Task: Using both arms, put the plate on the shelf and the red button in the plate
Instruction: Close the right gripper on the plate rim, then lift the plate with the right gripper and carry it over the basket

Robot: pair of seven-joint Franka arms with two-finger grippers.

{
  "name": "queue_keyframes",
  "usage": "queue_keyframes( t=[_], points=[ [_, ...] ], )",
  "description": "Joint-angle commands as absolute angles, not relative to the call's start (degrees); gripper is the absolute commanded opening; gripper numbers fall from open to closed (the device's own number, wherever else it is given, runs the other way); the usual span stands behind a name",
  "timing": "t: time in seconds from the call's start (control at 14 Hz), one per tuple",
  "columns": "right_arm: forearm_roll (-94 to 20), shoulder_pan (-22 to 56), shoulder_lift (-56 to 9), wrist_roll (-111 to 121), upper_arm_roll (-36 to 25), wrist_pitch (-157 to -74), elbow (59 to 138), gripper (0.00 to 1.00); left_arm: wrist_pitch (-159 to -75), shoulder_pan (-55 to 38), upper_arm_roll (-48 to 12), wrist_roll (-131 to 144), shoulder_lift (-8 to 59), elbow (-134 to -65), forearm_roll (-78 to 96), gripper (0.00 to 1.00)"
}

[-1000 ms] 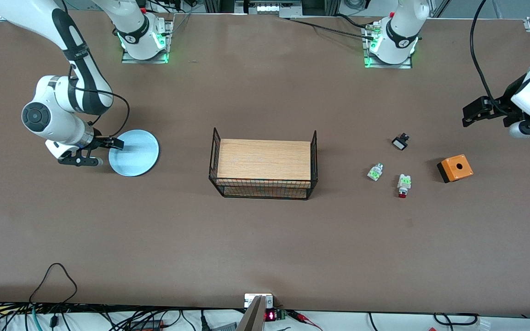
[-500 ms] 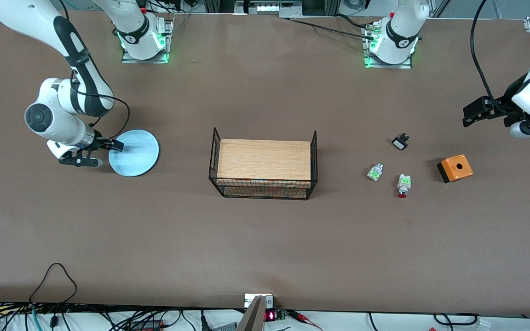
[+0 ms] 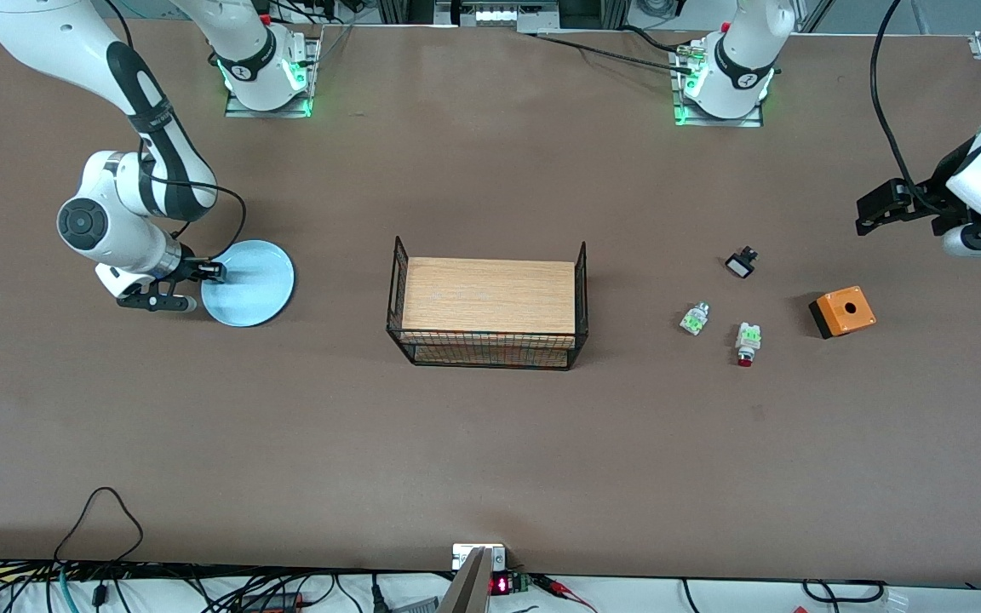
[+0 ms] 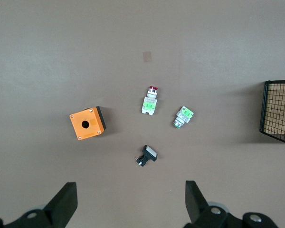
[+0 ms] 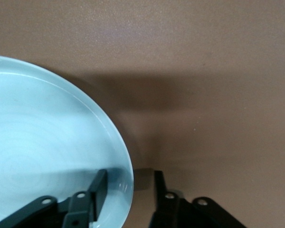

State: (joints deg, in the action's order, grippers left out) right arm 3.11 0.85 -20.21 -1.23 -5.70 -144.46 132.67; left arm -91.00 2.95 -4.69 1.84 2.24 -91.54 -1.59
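**A:** How far along is the job looking?

**B:** Barely started, I'd judge. The plate (image 3: 249, 283) is lying flat on the tabletop (image 3: 490, 443) toward the right arm's end, well apart from the wire basket (image 3: 488, 308) with its wooden board in the middle.

**A:** And the right gripper (image 3: 186, 288)?

**B:** It is sitting low at the plate's edge, fingers (image 5: 99, 186) narrowly parted and straddling the rim, one over the plate and one outside. They are not clamping it yet, as far as I can tell.

**A:** The red button (image 3: 746, 343)?

**B:** It is lying untouched toward the left arm's end, beside the white-green part (image 3: 694, 319), with the black-and-white part (image 3: 741, 262) farther from the camera and the orange box (image 3: 842, 312) nearby.

**A:** Is the left gripper (image 4: 130, 204) doing anything?

**B:** It is waiting high over that end of the tabletop, fingers spread wide and holding nothing. So both grasps and both placements are still to come.
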Motion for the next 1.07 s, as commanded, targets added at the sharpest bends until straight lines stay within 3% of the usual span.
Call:
queue_keyframes(
  t=[0.0, 0.36, 1.0],
  points=[
    [4.3, 0.2, -19.2, -1.1, -5.3, -142.6, 133.2, 0.00, -89.3, 3.2, -5.0, 1.7, 3.5, -89.0, -1.6, 1.00],
    [4.3, -0.1, -19.2, -1.7, -5.3, -141.3, 133.1, 0.00, -89.3, 3.3, -5.0, 1.7, 3.5, -88.9, -1.6, 1.00],
    [3.2, 2.5, -4.8, -5.5, -5.0, -125.3, 129.0, 0.00, -89.3, 3.2, -4.7, 1.7, 3.5, -88.9, -1.6, 1.00]
  ],
)
